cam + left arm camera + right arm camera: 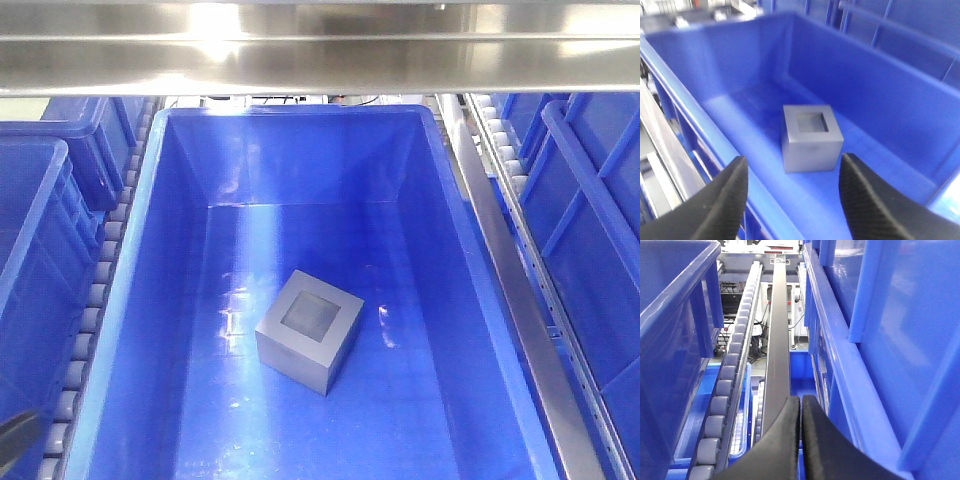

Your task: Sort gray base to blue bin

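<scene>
Sitting on the floor of the blue bin [180, 250], slightly nearer the front than the middle and apart from every wall, the gray base [309, 330] is resting flat with its shallow square recess facing up. It is showing as a matte, roughly cubic block with crisp edges, turned at an angle to the bin's sides, and nothing is touching it. The bin around it is looking like smooth, glossy plastic, its sloping inner walls catching pale reflections and its thick rim running long and rectangular. In the left wrist view the left hand [792, 200] is hovering above the bin's near rim with its two dark, textured fingers [725, 200] spread wide and holding nothing, the gray base [811, 137] lying beyond and between them. In the right wrist view the right hand [800, 440] is pointing along a dark rail [777, 340] between neighbouring blue crates [900, 340], its smooth black fingers pressed together with nothing between them. A row of gray rollers [730, 375] is running beside that rail. In the front view, more blue crates [40, 220] are flanking the bin, and a brushed metal beam [320, 45] is crossing overhead.
</scene>
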